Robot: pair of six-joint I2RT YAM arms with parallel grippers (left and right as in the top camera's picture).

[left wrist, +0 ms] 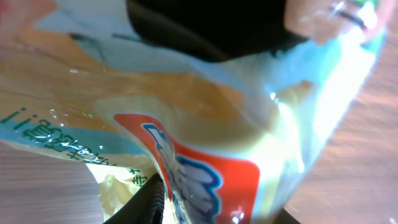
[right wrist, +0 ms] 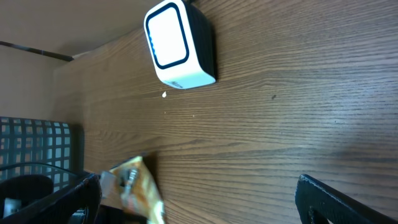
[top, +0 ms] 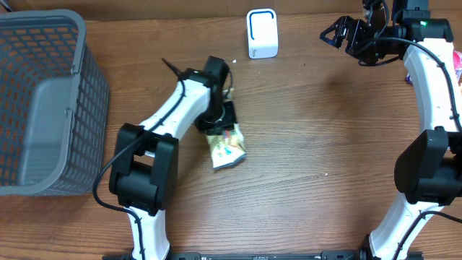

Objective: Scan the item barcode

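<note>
Task thing: a packet (top: 228, 149), yellow and pale blue with a red patch and printed text, is held up by the left gripper just left of centre.
Packet position: its upper end sits under the left gripper (top: 221, 124); the lower end points toward the near edge, angled slightly right.
Barcode: no view shows one.
Left gripper: narrow, pinching the packet's upper end.
Left wrist view: the packet (left wrist: 186, 124) fills almost the whole frame, glossy and creased, with two dark fingertips (left wrist: 146, 205) below it and dark gripper parts above.
Left arm: reaches from the near edge up and right, bent toward the middle of the table.
Right gripper: (top: 338, 35) spread wide and holding nothing, at the far right, well apart from the packet.
Right wrist view: one dark finger (right wrist: 339, 200) shows at the lower right, with bare wood beside it.
Scanner: a small white box (top: 261, 32) with a blue-edged face stands near the far edge, centre, apart from both grippers; the right wrist camera shows it (right wrist: 177, 43) from the side, nearer than the packet (right wrist: 140, 186).
Basket: a grey mesh basket (top: 43, 16) fills the far left corner, well left of the packet; whether anything is in it I cannot tell.
Other: a pink thing (top: 456, 65) peeks in at the right edge, mostly cut off.
</note>
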